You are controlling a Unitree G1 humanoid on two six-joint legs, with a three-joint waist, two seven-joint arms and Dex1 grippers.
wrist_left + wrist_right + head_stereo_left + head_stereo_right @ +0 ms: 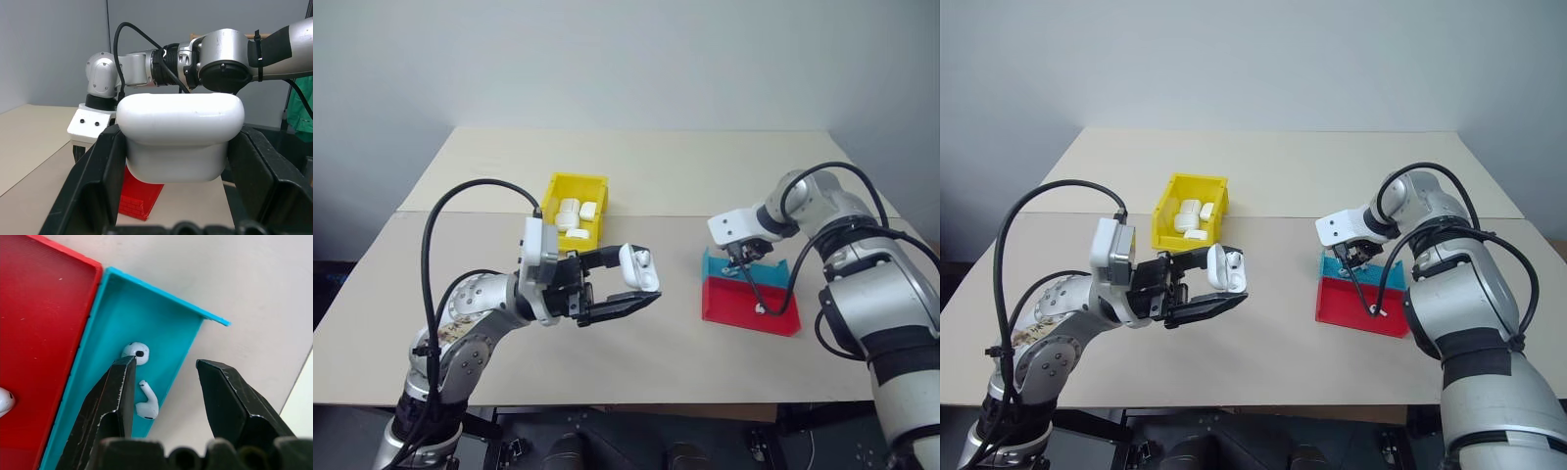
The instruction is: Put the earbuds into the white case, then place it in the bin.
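Meanwhile, left pincer point(628, 281) clamps white case point(638, 267); right pincer point(164, 382) gapes empty.

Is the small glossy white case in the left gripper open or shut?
Open: the small glossy white case has its lid raised, an earbud inside, between the left gripper's fingers.

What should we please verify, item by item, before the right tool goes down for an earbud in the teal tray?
1. Left tool grips the small glossy white charging case: ok, clamped between both fingers.
2. Case lid open to receive earbuds: ok, it stands open in the head views.
3. Right tool open: ok, a clear gap between the fingers.
4. Tiny white plastic earbuds in the teal plastic tray: ok, two lie there.
5. Right tool centred over an earbud: not ok, both earbuds sit beside one finger.
6. Bright yellow plastic bin has room for the case: cannot tell, several white cases already lie inside.
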